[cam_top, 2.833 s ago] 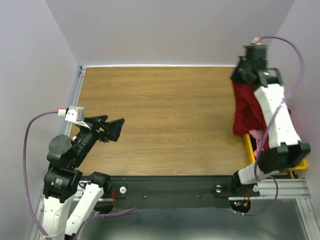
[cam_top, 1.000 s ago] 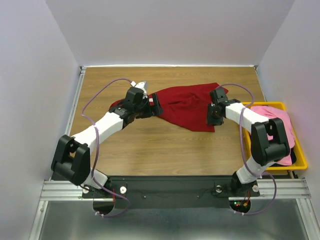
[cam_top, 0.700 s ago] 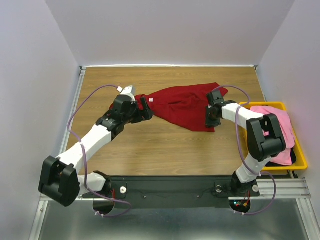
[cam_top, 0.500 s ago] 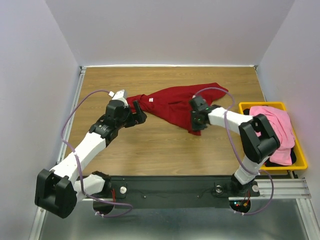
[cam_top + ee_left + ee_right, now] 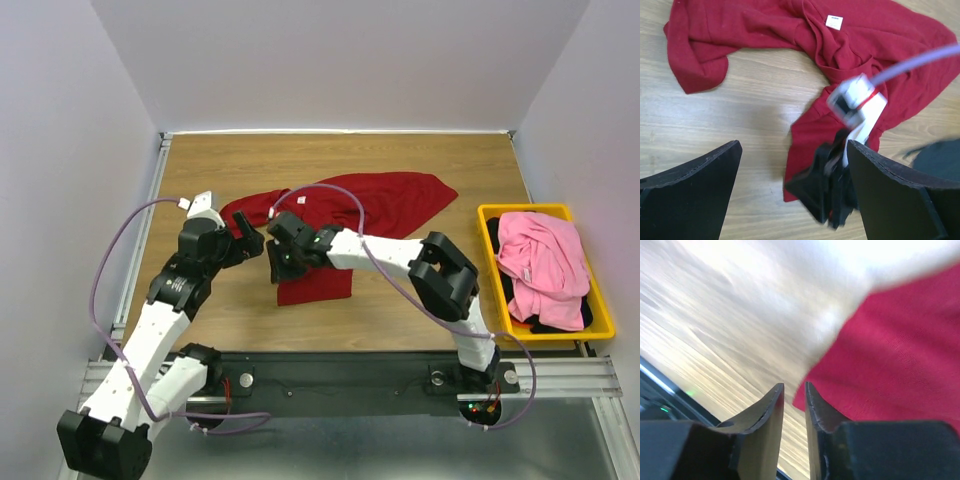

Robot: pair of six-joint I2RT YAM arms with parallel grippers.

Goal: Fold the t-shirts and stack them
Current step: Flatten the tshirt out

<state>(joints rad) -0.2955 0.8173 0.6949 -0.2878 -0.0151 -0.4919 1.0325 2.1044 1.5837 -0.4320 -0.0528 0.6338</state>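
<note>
Left fingers (image 5: 695,190) gape wide, holding nothing, above the tabletop (image 5: 400,155) beside the dark red t-shirt (image 5: 395,200), which sprawls across the middle. Right fingers (image 5: 765,425) stand almost together at its near-left hem; whether they pinch it, I cannot tell. The pink t-shirt (image 5: 540,255) lies in the yellow bin (image 5: 545,208), far right.

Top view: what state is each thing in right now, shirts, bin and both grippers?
Red shirt: on the table, unfolded, rumpled, one flap lying toward the near edge.
Pink shirt: bunched in the bin.
Black shirt: under the pink one, mostly hidden.
Bin: upright, holding both.
Left gripper: open, empty.
Right gripper: nearly shut at the flap's edge; grip unclear.
</note>
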